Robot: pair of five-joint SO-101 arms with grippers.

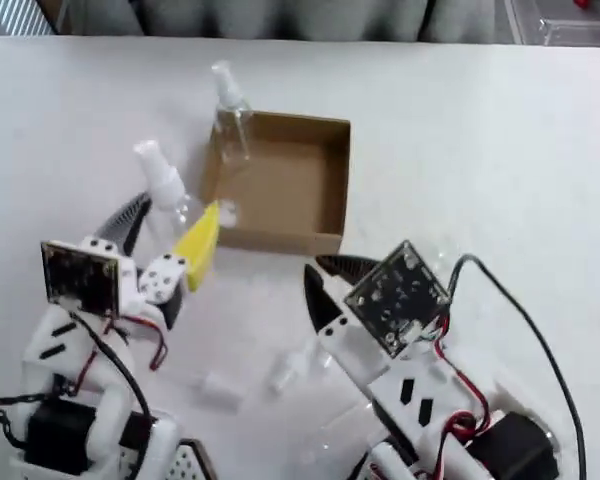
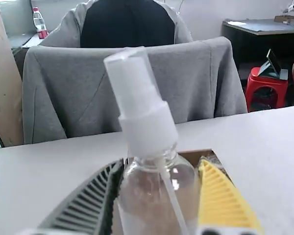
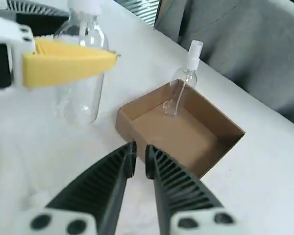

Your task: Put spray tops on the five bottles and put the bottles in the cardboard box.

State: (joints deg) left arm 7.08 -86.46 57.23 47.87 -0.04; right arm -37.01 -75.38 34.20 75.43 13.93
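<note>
While the left gripper (image 2: 159, 169) clamps an upright bottle (image 2: 146, 188), the right gripper (image 3: 139, 157) (empty) hovers closed.

Bright even light, pale glare across the table (image 1: 480, 150), faint soft shadows

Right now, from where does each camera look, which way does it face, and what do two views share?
High view: above the table, looking down on the cardboard box, left arm and right arm.
Left wrist view: on the left arm, facing along its jaws, shut on the held bottle, toward a grey jacket.
Right wrist view: on the right arm, facing past its shut jaws down at the box and the boxed bottle.
Shared: high and right wrist views both show the box and both bottles.
</note>
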